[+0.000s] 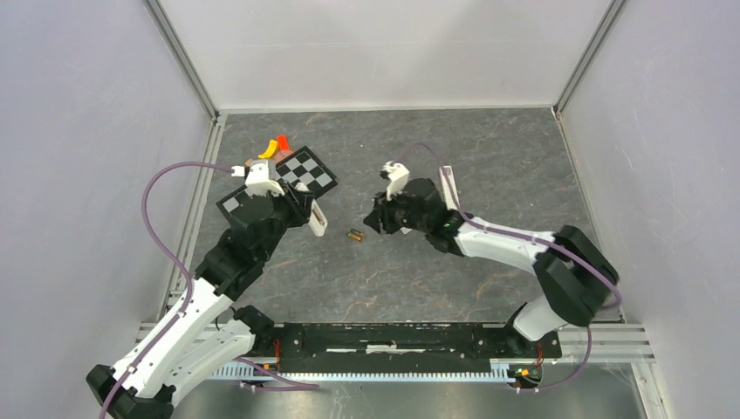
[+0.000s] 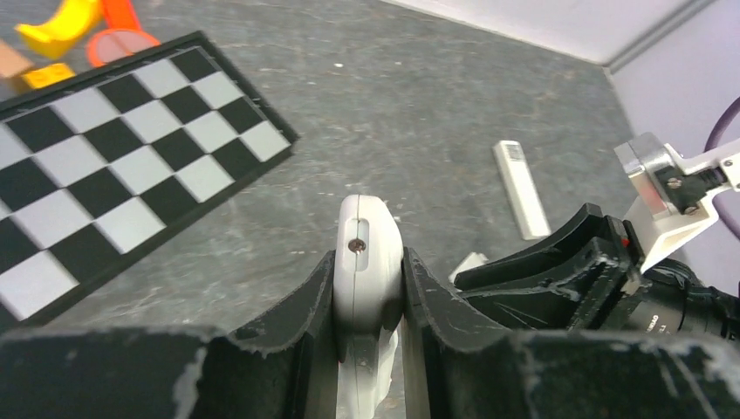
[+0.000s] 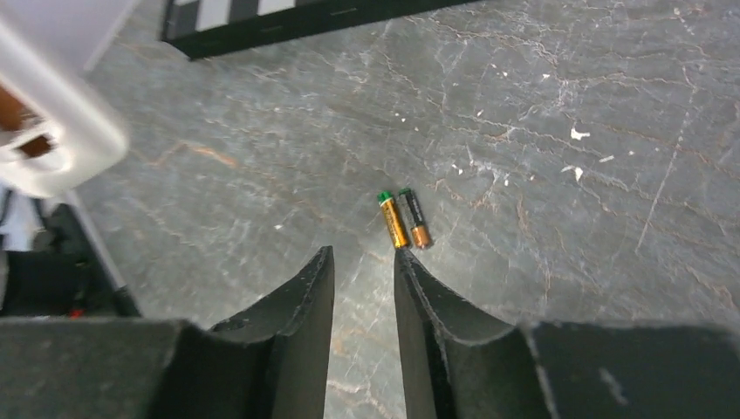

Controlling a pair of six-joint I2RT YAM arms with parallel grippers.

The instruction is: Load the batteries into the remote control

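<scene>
Remote [image 2: 368,240] clamped in left gripper [image 2: 368,262]; right gripper [image 3: 364,257] narrowly parted, empty, just beside two batteries [image 3: 403,220] lying side by side on table [image 3: 567,288].

Quick headcount: two batteries [image 3: 403,220], side by side in the middle of the right wrist view. One remote control [image 2: 368,253], bottom centre of the left wrist view. One plain white strip [image 2: 521,188], right of centre there. One checkerboard [image 2: 122,148] on the left. In the upper left corner, two yellow pieces [image 2: 61,22] and one orange piece [image 2: 118,26]. Two arms in total, the left arm [image 1: 218,271] and the right arm [image 1: 506,244].
</scene>
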